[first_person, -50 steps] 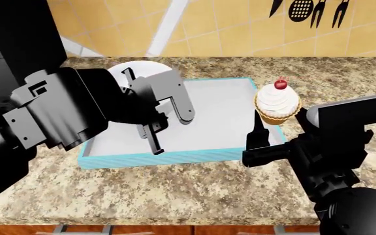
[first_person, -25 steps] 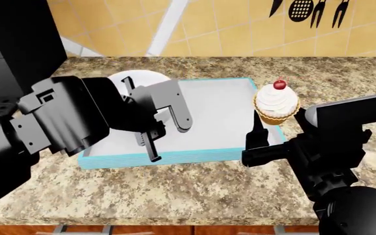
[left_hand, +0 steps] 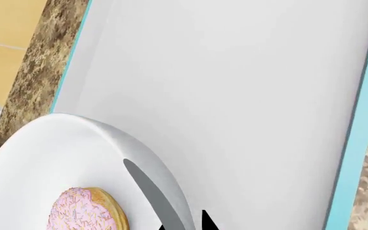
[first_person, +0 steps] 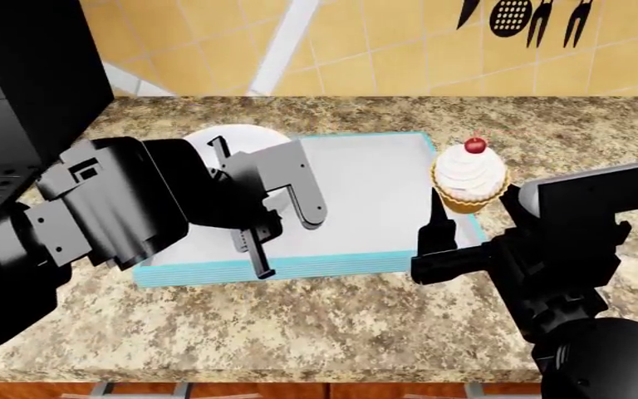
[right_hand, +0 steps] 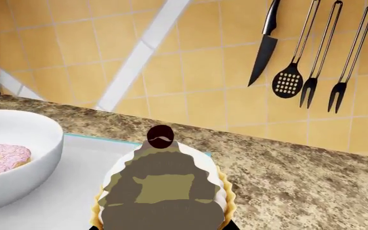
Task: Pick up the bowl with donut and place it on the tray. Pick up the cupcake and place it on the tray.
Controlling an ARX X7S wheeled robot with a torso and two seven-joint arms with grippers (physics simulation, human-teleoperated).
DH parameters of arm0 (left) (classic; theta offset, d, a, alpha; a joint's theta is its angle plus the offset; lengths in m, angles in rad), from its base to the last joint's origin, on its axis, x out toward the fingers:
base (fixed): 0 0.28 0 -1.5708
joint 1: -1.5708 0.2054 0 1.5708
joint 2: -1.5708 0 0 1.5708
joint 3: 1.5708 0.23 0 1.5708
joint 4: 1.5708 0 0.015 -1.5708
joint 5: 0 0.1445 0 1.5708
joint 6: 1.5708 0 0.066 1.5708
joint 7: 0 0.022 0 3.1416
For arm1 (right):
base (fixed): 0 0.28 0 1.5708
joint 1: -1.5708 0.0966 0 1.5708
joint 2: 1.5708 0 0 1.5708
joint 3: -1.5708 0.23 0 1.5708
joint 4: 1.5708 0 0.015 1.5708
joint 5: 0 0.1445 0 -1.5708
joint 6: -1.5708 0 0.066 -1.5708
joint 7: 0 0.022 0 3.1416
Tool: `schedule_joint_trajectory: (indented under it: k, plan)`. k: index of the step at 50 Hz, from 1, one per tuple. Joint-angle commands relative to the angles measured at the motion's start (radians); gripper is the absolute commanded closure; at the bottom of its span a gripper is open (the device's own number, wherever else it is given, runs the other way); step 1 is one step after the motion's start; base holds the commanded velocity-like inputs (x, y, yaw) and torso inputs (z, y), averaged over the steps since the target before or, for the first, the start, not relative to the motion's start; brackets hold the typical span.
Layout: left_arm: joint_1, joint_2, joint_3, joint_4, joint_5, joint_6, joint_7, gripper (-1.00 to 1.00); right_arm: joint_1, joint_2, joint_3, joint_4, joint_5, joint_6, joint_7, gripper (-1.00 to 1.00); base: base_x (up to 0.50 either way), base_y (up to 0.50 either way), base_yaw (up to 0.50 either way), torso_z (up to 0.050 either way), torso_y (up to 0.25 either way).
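Head view: my left gripper (first_person: 280,218) sits over the near-left part of the tray (first_person: 385,262), lowered a shade nearer the front rim than half a second ago; its fingers stand apart, one inside and one outside the rim of the white bowl (first_person: 247,138), which shows behind my arm at the tray's far-left corner. Cupcake (first_person: 471,175) raised at the tray's right edge, unchanged; my right gripper (first_person: 439,235) is below it, dark fingers only partly seen. Left wrist view: bowl wall (left_hand: 152,158) over the white tray floor (left_hand: 248,96), pink-iced donut (left_hand: 88,211) inside; whether the fingers press the wall, I cannot tell. Right wrist view: cupcake (right_hand: 161,191) fills the foreground in my closed grasp; bowl (right_hand: 17,163) with donut (right_hand: 2,158) on the tray; knife (right_hand: 266,40) and utensils (right_hand: 312,52) hang on the tiled wall.
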Motion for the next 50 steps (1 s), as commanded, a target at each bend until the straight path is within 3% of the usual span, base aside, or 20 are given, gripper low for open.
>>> schedule_joint_trajectory:
  k: [1,19,20,43,50]
  plan:
    - [-0.001,0.003,-0.007,-0.011,0.031,0.014,-0.012,1.00,0.000,-0.001,0.003,-0.001,-0.016,0.008,-0.008,1.00,0.00,0.00,0.00,0.000,0.000]
    - [0.003,0.005,0.006,-0.018,0.031,0.006,-0.003,1.00,-0.002,-0.003,0.001,0.006,-0.023,0.004,-0.017,1.00,0.00,0.00,0.00,0.000,0.001]
    - [0.003,0.005,0.005,-0.017,0.030,0.003,-0.004,-1.00,-0.002,-0.003,0.001,0.005,-0.023,0.003,-0.017,1.00,0.00,0.00,0.00,0.000,0.000]
    - [-0.005,-0.009,-0.007,0.015,0.020,-0.007,-0.013,-1.00,-0.007,-0.005,0.000,0.005,-0.031,-0.003,-0.023,1.00,0.00,0.00,0.00,0.000,0.000]
    - [-0.006,-0.043,-0.066,0.061,-0.015,-0.011,-0.044,-1.00,-0.007,-0.005,0.001,0.008,-0.033,-0.007,-0.030,1.00,0.00,0.00,0.00,0.000,0.000]
